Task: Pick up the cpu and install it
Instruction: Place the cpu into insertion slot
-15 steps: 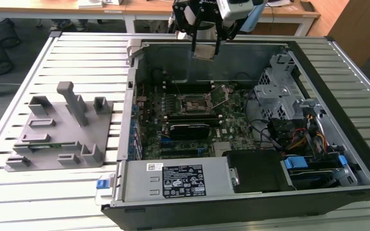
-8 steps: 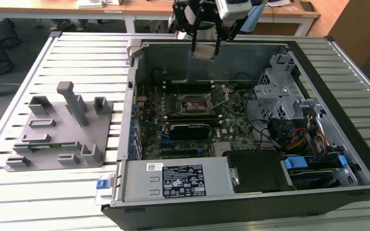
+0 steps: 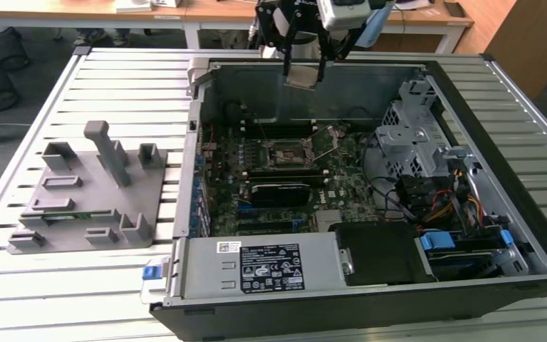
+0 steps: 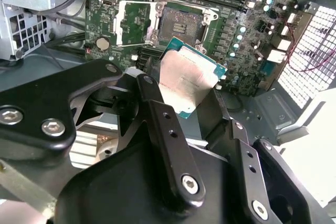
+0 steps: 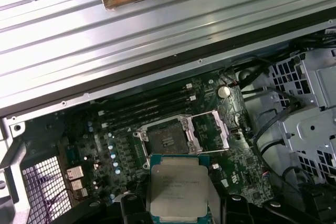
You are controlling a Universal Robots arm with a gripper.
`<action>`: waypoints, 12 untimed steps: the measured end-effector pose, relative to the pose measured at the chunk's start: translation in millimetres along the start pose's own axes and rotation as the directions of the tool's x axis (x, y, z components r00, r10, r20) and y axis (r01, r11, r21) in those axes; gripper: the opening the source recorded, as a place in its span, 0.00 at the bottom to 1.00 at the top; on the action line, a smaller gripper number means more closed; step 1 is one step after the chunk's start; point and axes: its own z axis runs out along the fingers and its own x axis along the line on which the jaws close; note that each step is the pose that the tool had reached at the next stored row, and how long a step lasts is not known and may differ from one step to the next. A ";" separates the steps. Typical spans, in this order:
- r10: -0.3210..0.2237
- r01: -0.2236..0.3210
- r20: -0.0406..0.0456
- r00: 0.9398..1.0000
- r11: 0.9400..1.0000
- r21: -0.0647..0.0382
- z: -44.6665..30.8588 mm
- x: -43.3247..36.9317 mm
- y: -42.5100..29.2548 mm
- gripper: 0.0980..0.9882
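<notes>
The arm's black metal fingers (image 4: 157, 114) are clamped on opposite edges of the cpu (image 4: 189, 77), a flat square chip with a matte silver-grey lid and a thin teal rim. It hangs in the air over the open black computer case (image 3: 350, 317), well clear of the green motherboard (image 3: 350, 189). The square socket (image 5: 165, 141) sits bare, with its shiny steel frame flipped open. Honest worry: those thin, smooth edges probably give little grip. A slip or a crooked approach could dump the chip onto the delicate contacts.
</notes>
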 end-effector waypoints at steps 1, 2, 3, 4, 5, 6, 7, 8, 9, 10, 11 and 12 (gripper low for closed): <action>0.004 -0.004 0.000 1.000 1.000 0.000 0.0 0.0 0.0 0.48; 0.008 -0.008 0.000 1.000 1.000 0.000 0.0 0.0 0.0 0.48; 0.012 -0.012 0.001 1.000 1.000 0.000 0.0 0.0 0.0 0.48; 0.016 -0.016 0.001 1.000 1.000 0.000 0.0 0.0 0.0 0.48; 0.020 -0.020 0.001 1.000 1.000 0.000 0.0 0.0 0.0 0.48; 0.025 -0.025 0.001 1.000 1.000 0.000 0.1 0.0 0.0 0.48; 0.029 -0.029 0.002 1.000 1.000 0.000 0.1 0.0 0.0 0.48; 0.033 -0.033 0.002 0.999 0.999 0.000 0.1 0.0 0.0 0.48; 0.037 -0.037 0.002 0.999 0.999 0.000 0.1 0.0 0.0 0.48; 0.041 -0.041 0.002 0.999 0.999 0.000 0.1 0.0 0.0 0.48; 0.045 -0.045 0.003 0.999 0.999 0.000 0.1 0.0 0.0 0.48; 0.049 -0.049 0.003 0.999 0.999 0.000 0.1 0.0 0.0 0.48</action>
